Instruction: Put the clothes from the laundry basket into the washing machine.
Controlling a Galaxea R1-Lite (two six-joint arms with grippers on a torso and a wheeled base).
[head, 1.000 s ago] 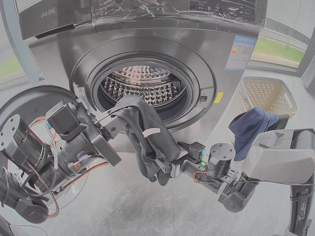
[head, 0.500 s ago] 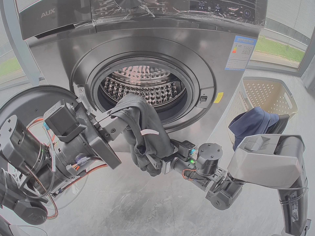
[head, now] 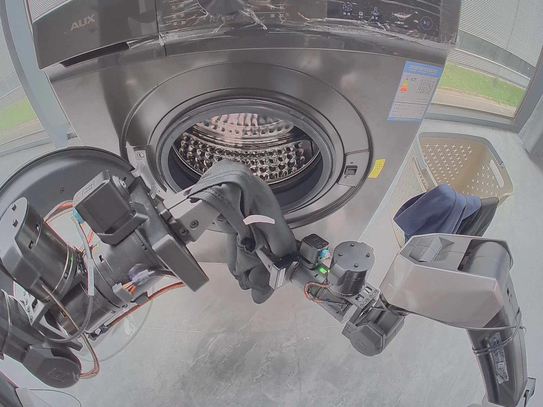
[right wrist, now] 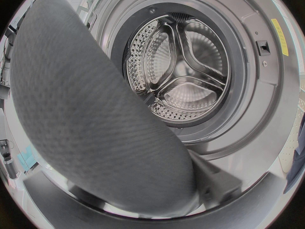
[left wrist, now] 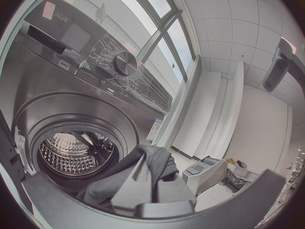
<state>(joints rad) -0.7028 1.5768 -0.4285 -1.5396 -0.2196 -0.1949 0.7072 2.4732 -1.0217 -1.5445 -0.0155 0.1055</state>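
One dark grey fine-knit garment (head: 251, 210), uniform in tone, bearing a small white label (head: 259, 220). One silver-grey metal washing machine (head: 362, 86); mirror-bright steel drum (head: 243, 148) patterned with rows of raised dimples. One beige plastic laundry basket (head: 461, 162), walls pierced in a regular star pattern. One plain navy blue cloth (head: 432, 216). One small yellow sticker (head: 376, 168). Pale grey marbled floor (head: 237, 357).

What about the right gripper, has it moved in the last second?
Yes. The right gripper, at the grey garment, moved left and slightly up, toward the washing machine opening.
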